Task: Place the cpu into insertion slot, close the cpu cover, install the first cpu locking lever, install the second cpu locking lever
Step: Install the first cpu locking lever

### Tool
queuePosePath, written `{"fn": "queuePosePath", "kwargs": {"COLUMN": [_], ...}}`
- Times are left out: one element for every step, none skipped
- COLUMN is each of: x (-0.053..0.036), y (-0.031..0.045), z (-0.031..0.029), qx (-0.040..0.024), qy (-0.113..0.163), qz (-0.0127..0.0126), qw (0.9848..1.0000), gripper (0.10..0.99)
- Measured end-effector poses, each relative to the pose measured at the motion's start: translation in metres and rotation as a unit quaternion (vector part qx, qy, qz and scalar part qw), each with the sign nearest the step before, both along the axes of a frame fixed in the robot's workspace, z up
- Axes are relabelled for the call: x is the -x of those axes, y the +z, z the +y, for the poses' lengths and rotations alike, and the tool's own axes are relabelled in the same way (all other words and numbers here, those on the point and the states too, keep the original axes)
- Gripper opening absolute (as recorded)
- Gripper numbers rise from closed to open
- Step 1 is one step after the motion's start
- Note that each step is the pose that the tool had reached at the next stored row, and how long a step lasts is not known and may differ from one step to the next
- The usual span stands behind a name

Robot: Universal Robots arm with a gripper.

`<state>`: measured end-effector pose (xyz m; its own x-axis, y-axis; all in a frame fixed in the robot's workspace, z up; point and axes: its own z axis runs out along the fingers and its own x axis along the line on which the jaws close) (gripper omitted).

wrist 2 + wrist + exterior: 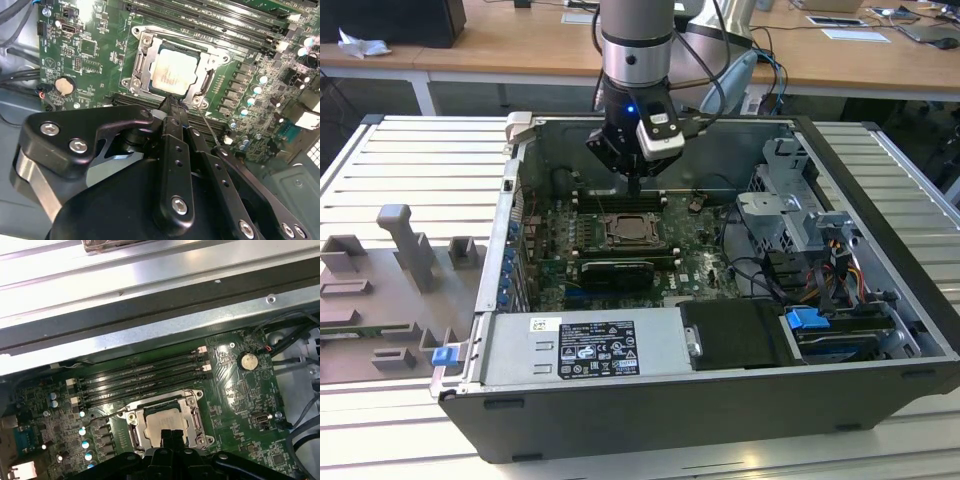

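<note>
The cpu (172, 74) lies flat in the insertion slot (628, 232) on the green board, its pale metal face up. The cpu cover (144, 61) sits down around it, and the chip shows through the cut-out (161, 422). A thin wire locking lever (207, 125) stands out from one side of the socket, and it appears as a wire (106, 415) in the first wrist view too. My gripper (172, 101) hangs just above the socket's edge, shut with nothing between its fingers (176, 435). In the exterior view the gripper (633, 188) is over the board at the back of the case.
Long black memory slots (142, 377) run beside the socket. A coin battery (64, 86) and cables lie nearby. The case walls (520, 190), drive cage (790, 215) and power supply (585, 348) box the board in. Grey fixtures (405, 245) stand at the exterior view's left.
</note>
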<state>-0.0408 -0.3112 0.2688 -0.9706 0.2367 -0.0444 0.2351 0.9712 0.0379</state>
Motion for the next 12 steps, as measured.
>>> {"fn": "queuePosePath", "kwargs": {"x": [0.0000, 0.0000, 0.0000, 0.0000, 0.0000, 0.0000, 0.0000, 0.0000, 0.0000, 0.0000, 0.0005, 0.0010], "y": [0.0000, 0.0000, 0.0000, 0.0000, 0.0000, 0.0000, 0.0000, 0.0000, 0.0000, 0.0000, 0.0000, 0.0000], "z": [0.0000, 0.0000, 0.0000, 0.0000, 0.0000, 0.0000, 0.0000, 0.0000, 0.0000, 0.0000, 0.0000, 0.0000], "qx": [0.0000, 0.0000, 0.0000, 0.0000, 0.0000, 0.0000, 0.0000, 0.0000, 0.0000, 0.0000, 0.0000, 0.0000], "qy": [0.003, 0.005, 0.008, 0.010, 0.012, 0.015, 0.018, 0.020, 0.022, 0.024, 0.025, 0.026], "qz": [0.0000, 0.0000, 0.0000, 0.0000, 0.0000, 0.0000, 0.0000, 0.0000, 0.0000, 0.0000, 0.0000, 0.0000], "qw": [1.0000, 1.0000, 1.0000, 1.0000, 0.9999, 0.9999, 0.9998, 0.9998, 0.9998, 0.9997, 0.9997, 0.9997], "gripper": [0.106, 0.106, 0.106, 0.106, 0.106, 0.106, 0.106, 0.106, 0.106, 0.106, 0.106, 0.106]}}
